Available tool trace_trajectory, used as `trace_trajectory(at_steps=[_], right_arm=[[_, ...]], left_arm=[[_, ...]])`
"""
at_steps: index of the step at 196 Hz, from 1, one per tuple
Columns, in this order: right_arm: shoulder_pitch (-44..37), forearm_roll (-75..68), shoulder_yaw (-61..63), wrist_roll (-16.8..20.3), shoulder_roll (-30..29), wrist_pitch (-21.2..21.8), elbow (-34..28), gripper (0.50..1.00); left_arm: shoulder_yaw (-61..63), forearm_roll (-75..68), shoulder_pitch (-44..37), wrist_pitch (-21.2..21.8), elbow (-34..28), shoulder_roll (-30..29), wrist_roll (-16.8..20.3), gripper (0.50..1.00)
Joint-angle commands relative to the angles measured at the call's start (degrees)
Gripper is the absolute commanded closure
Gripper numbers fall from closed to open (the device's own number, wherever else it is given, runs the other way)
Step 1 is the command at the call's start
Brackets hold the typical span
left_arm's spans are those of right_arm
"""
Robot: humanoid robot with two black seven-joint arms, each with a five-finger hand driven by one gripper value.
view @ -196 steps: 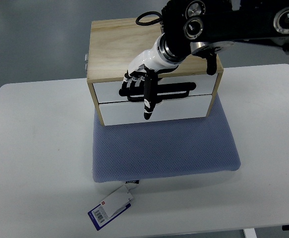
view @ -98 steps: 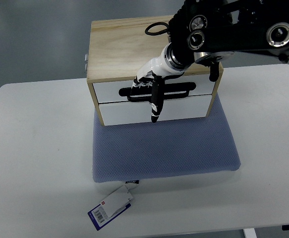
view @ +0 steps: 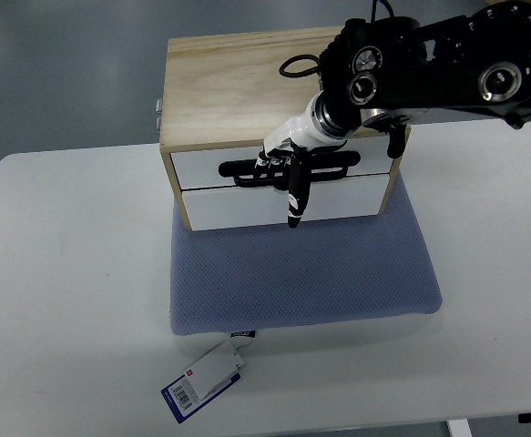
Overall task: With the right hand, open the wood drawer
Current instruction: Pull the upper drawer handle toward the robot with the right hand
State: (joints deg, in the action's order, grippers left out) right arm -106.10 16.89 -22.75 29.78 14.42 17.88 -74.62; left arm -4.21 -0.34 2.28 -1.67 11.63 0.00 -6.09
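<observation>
Right hand (view: 288, 168) now farther right along the black handle (view: 294, 170), fingers hooked over it, wood drawer (view: 283, 169) flush

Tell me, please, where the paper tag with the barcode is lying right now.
In the top view the paper tag lies on the white table near the bottom edge, left of centre, just below the front left corner of the blue cushion.

Pale wood drawer (view: 274, 137), white fronts; dotted blue mat (view: 306, 273).
</observation>
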Motion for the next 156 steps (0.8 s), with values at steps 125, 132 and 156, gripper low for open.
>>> trace_trajectory(at_steps=[125,132,156], right_arm=[[-0.1,-1.0,0.7,0.1,0.5,3.5,-1.1,0.556],[-0.4,-1.3,0.8,0.1,0.5,3.5,-1.5,0.556],[-1.8,-2.2,0.9,0.1,0.7,3.5,-3.3,0.556]], left_arm=[[0.0,0.0,0.0,0.0,0.0,0.0,-0.1,0.5],[0.0,0.0,0.0,0.0,0.0,0.0,-0.1,0.5],[0.1,0.0,0.0,0.0,0.0,0.0,-0.1,0.5]])
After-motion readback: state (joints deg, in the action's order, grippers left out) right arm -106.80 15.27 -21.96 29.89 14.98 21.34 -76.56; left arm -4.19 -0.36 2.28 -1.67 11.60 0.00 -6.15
